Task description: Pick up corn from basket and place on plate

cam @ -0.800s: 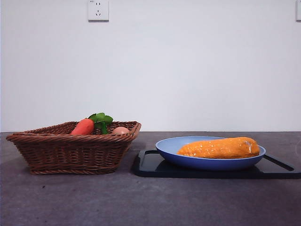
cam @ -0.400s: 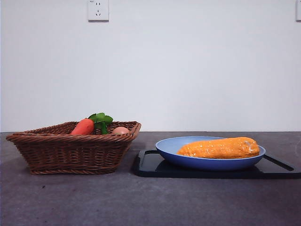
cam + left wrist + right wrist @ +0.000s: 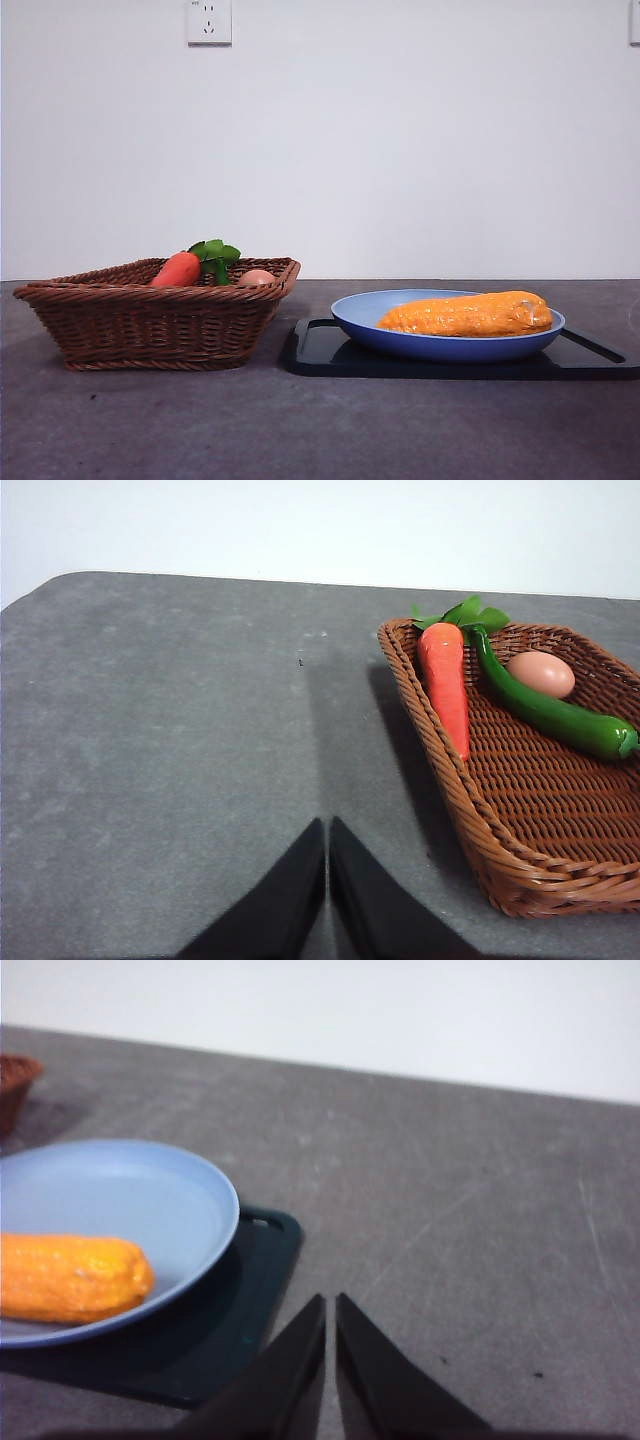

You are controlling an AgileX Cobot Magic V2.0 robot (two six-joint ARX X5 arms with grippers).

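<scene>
Front view: corn [image 3: 466, 314] lies lengthwise in the blue plate [image 3: 350, 313], which sits on a black tray [image 3: 320, 350]. Wicker basket [image 3: 150, 320] stands just beside the tray; a carrot [image 3: 177, 269] and a tan egg [image 3: 256, 277] show above its rim. No arm visible here.

Left wrist view: left gripper [image 3: 327, 865] over bare table, jaws pressed together, empty. Basket [image 3: 470, 820] near it holds carrot [image 3: 446, 685], egg [image 3: 540, 673] and a green cucumber [image 3: 550, 712].

Right wrist view: right gripper [image 3: 330, 1345] closed on nothing, above the table beside the tray [image 3: 240, 1340]. Corn [image 3: 70, 1277] rests in the plate [image 3: 150, 1200], apart from the jaws.
</scene>
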